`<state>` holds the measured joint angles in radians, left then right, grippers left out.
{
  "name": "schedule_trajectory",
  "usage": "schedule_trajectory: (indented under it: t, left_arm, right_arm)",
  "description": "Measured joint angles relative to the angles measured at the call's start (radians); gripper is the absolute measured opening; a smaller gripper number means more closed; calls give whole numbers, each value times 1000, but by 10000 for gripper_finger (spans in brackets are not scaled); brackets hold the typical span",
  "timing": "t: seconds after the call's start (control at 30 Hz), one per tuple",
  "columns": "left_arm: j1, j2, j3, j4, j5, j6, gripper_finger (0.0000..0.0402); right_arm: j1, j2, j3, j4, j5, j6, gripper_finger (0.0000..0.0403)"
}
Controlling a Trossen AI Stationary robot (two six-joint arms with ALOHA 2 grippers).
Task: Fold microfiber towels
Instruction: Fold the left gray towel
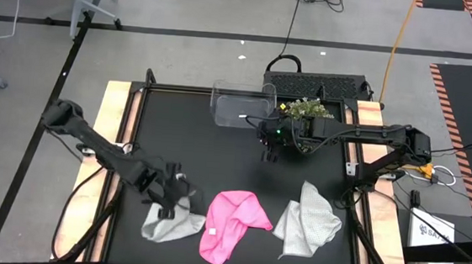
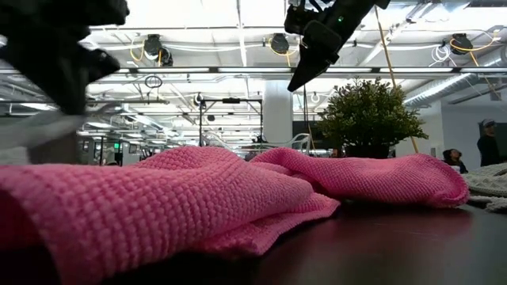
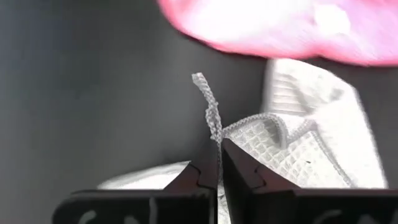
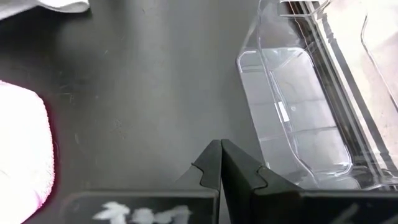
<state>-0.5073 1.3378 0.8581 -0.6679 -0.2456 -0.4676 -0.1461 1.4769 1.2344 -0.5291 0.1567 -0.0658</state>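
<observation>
At the left of the table [image 1: 242, 162], the left gripper [image 1: 168, 196] is seen low over the left white towel [image 1: 174, 224], near the front edge. In the left wrist view its fingers [image 3: 205, 177] are pressed together on a raised corner of that towel [image 3: 214, 121], and a strip of waffle-weave cloth is pinched up between them. The rest of the white towel [image 3: 280, 155] is left crumpled on the black top.

Just beside it, toward the middle, the pink towel [image 1: 229, 220] is found rumpled and part-folded. It is touched, or nearly so, by the white one at its edge. In the low view the foreground is filled by its pink folds [image 2: 198, 198].

Further right, the second white towel [image 1: 309, 222] is laid bunched, near the pink one but apart from it.

At the back, the clear bin [image 1: 242, 107] is set beside a small green plant [image 1: 305, 110]. The right gripper [image 1: 269, 143] is held above the table just in front of the bin, well apart from every towel. Its fingers [image 4: 214, 165] are shown clenched together with nothing between them, and the bin [image 4: 298, 118] is seen just beyond.
</observation>
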Motion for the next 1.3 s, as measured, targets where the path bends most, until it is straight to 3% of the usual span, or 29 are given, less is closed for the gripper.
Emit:
schedule_trajectory:
  t: [0.2,0.5,0.87,1.1,1.3]
  left_arm:
    - [67,-103,0,-66,-180,-33,8]
    - [204,-94,0,-62,-391,-50,6]
    - [333,-95,0,-34,-384,3,5]
    - [343,-95,0,-32,-383,21,6]
    - [343,-95,0,-32,-382,20,4]
  right_arm:
    - [41,0,0,0,-2,-1,0]
    - [153,0,0,4,-51,105,0]
    - [341,69,0,70,-47,378,0]
    - [444,238,0,103,-58,539,0]
    - [471,396,0,208,-84,585,0]
